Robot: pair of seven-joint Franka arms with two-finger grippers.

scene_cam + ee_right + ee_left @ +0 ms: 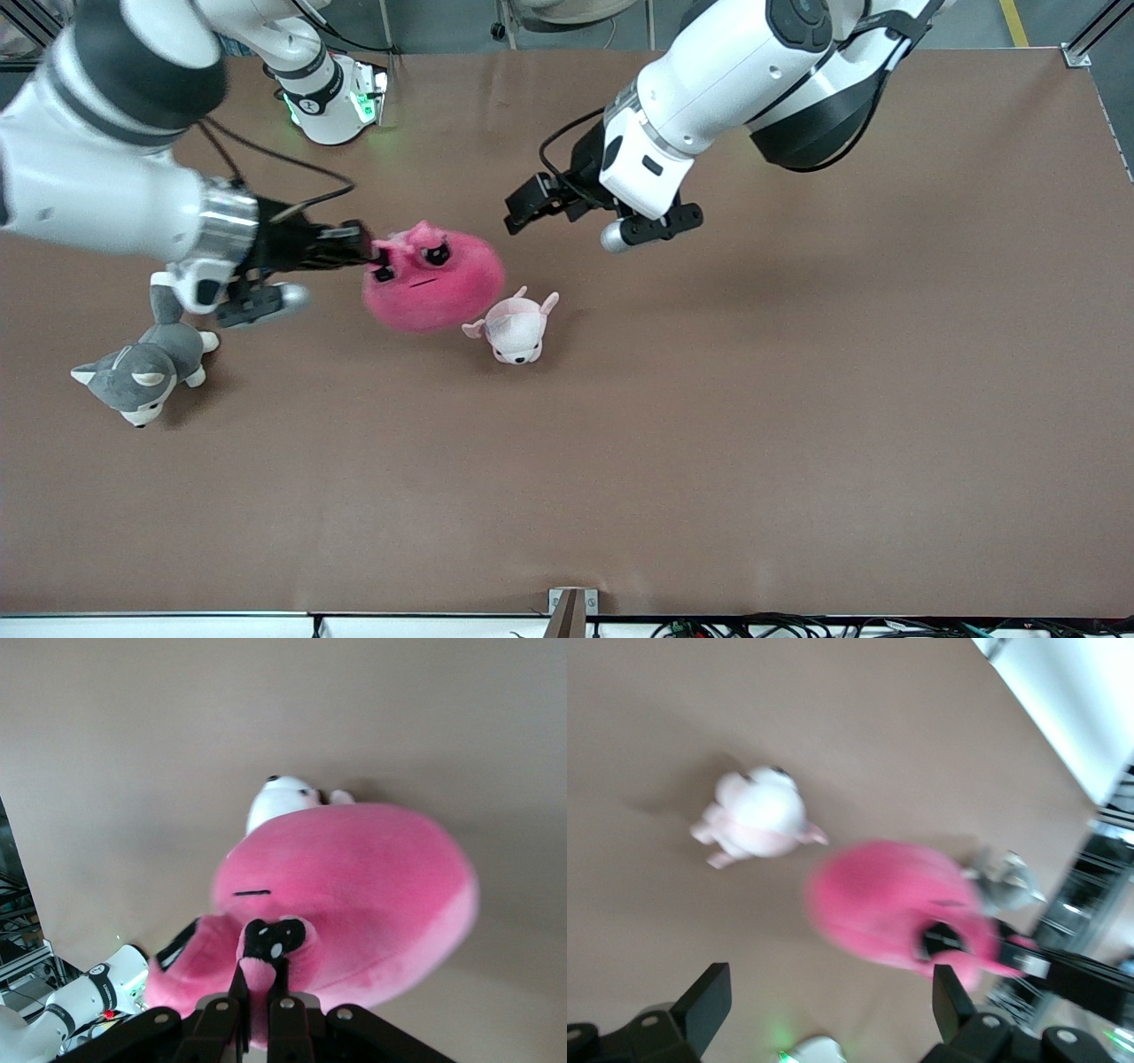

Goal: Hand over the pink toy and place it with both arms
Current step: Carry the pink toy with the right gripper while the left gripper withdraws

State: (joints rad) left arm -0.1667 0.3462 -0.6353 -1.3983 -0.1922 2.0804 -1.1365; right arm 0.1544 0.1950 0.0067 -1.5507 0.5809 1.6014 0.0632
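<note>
The pink toy [436,282] is a round hot-pink plush with half-closed black eyes. My right gripper [372,255] is shut on a fold of it at the face end and holds it over the table, beside the small pale plush. In the right wrist view the toy [354,886] fills the middle, with a tuft pinched between the fingers of my right gripper [263,979]. My left gripper [524,206] is open and empty, up in the air a short way from the toy toward the left arm's end. In the left wrist view the toy [886,904] lies ahead of my left gripper [830,1010].
A small pale pink-and-white plush [514,330] lies on the brown table [753,425], just nearer the front camera than the pink toy; it also shows in the left wrist view [757,815]. A grey-and-white husky plush [142,368] lies toward the right arm's end.
</note>
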